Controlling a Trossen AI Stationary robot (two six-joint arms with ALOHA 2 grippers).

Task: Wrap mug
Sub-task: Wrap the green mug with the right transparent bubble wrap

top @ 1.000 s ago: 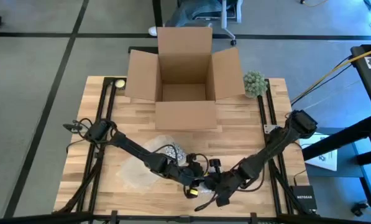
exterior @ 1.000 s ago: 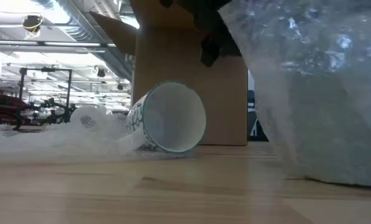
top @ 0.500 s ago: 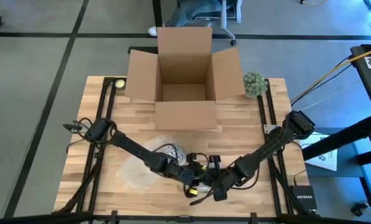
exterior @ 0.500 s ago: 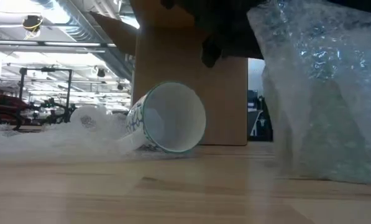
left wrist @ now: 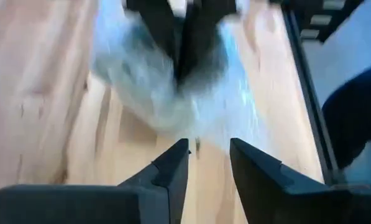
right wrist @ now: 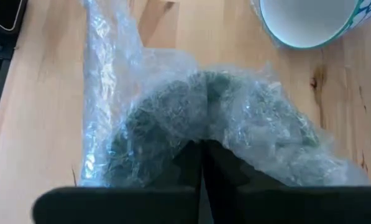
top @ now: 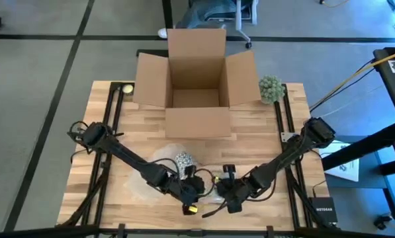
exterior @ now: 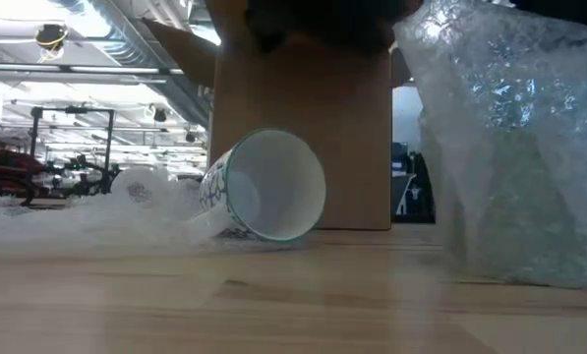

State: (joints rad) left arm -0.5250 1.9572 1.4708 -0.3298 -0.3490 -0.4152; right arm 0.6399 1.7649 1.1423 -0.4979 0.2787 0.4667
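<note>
On the wood surface the mug lies bare on its side, wrapping of a green one well under way: right claw pinches the wrap, left claw released.

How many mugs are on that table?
2. One mug lies on its side on the wooden table, its open mouth facing the low camera, in front of the cardboard box. The bubble wrap holds the other.

Crinkly clear plastic wrap — glossy mug, wood table
</note>
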